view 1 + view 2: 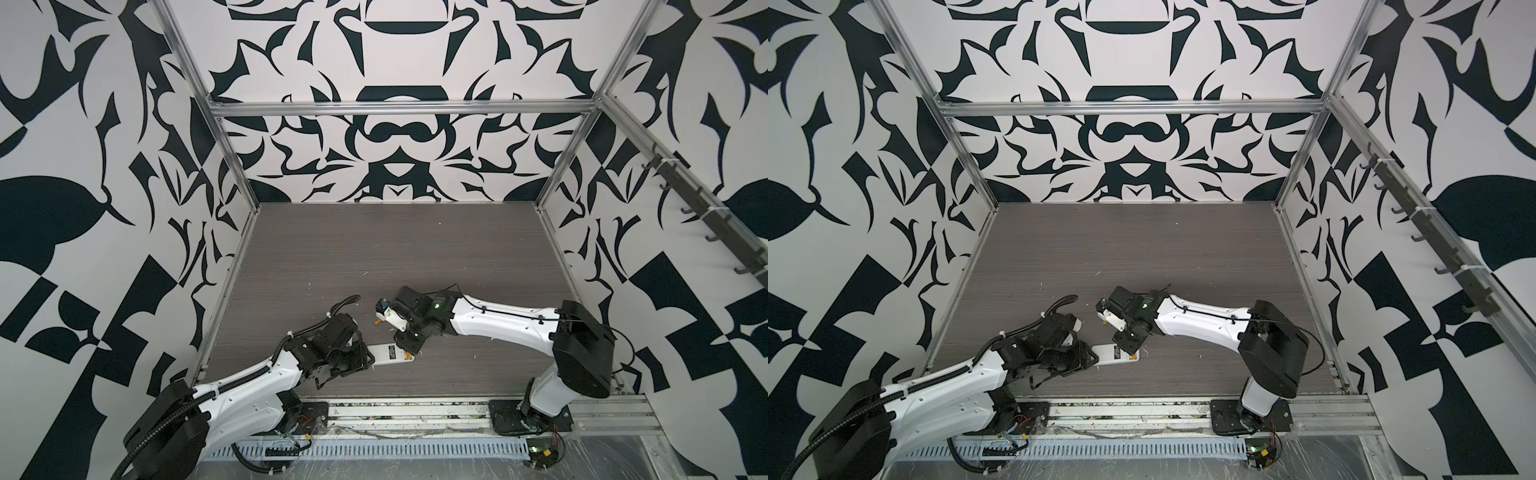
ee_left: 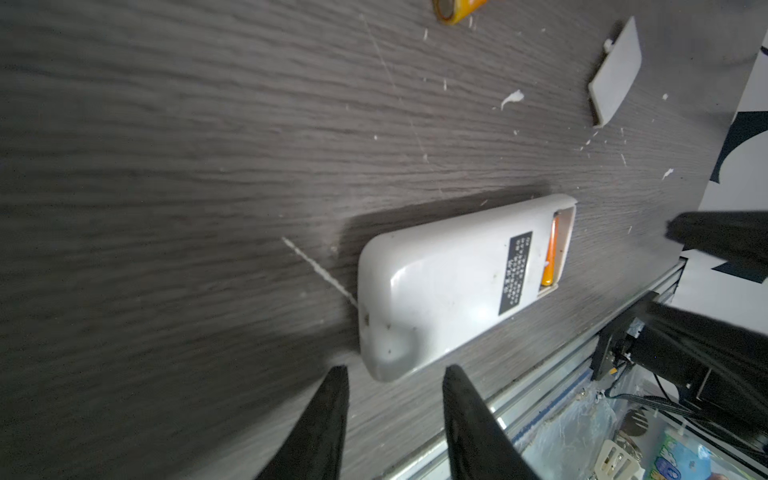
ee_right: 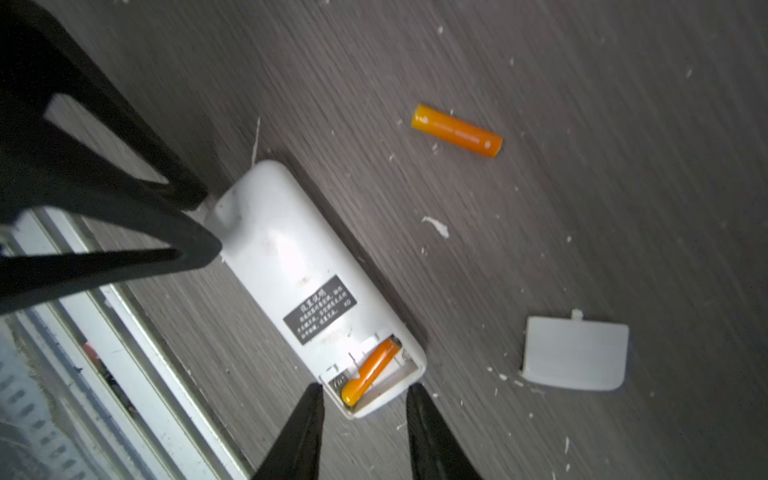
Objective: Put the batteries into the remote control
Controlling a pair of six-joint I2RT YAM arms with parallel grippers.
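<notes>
1. The remote control (image 3: 299, 266) lies on the table (image 3: 582, 83) with its white back up, near the front edge, and its battery compartment is open.
2. One battery (image 3: 370, 370) is already in the compartment, but it lies slanted across it, so I judge it is not seated yet.
3. The second battery (image 3: 457, 130) lies alone on the table, well apart from the remote control.
4. The cover (image 3: 575, 353) lies loose on the table beside the compartment end.
5. The right tool (image 3: 363, 399) stands narrowly open and empty, with its tips on both sides of the compartment end.
6. The left tool (image 2: 395, 378) is also partly open and holds nothing, just at the opposite end of the remote control.
7. What is left: to press the first battery flat and to load the second.
</notes>
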